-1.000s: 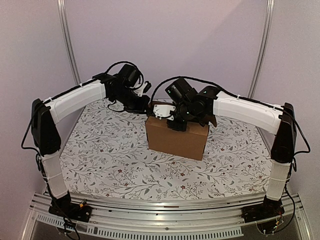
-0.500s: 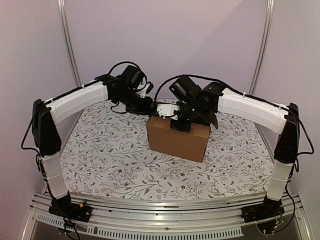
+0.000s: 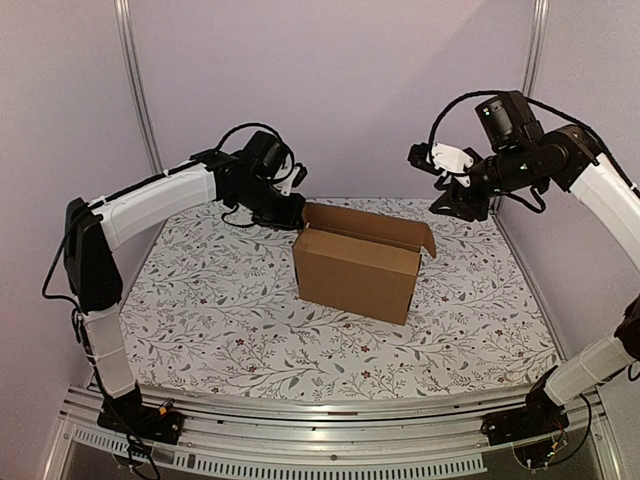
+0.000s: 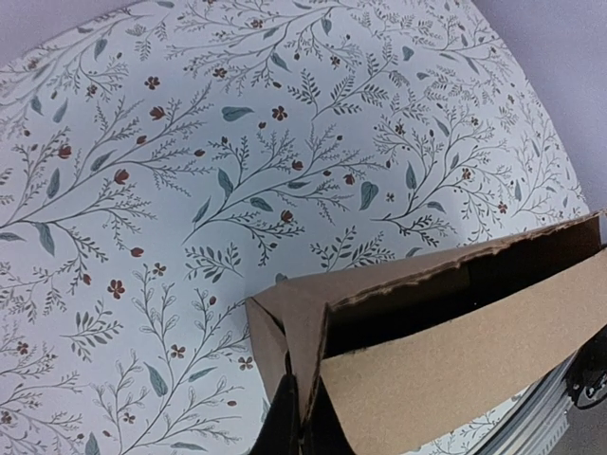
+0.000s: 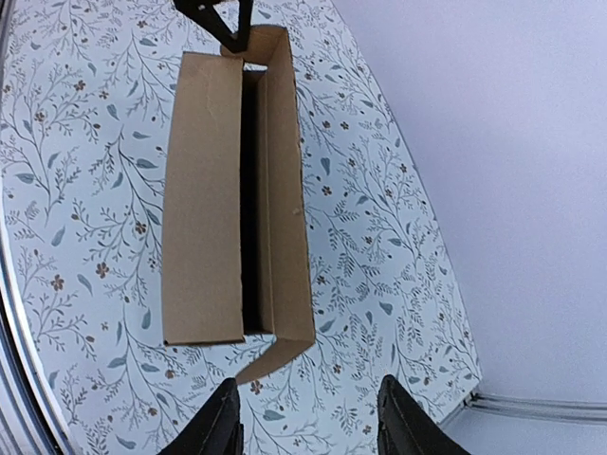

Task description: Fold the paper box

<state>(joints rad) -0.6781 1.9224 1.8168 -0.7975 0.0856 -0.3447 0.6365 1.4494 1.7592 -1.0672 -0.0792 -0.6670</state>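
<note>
The paper box (image 3: 355, 272) stood upright near the middle of the flowered table (image 3: 200, 320), its top open, its far wall rising above the front one, and a small end flap (image 3: 428, 240) splayed out at its right. The left gripper (image 3: 292, 212) was pinched narrow on the box's far-left corner. In the left wrist view, its dark fingers (image 4: 289, 428) clamped the cardboard edge where two panels met, probably to anchor the light box so it would not slide or tip while the other arm worked. The right gripper (image 5: 308, 422) hung high at the far right, well apart from the box, its fingers spread with nothing between them. That looked like a release and a pull-back to line up on the next flap. A second before, the right gripper had been down on the box's top near the far-left end, with its jaws much narrower. By this moment it had lifted clear and opened, uncovering the open interior. The box and the left arm had kept their places.
</note>
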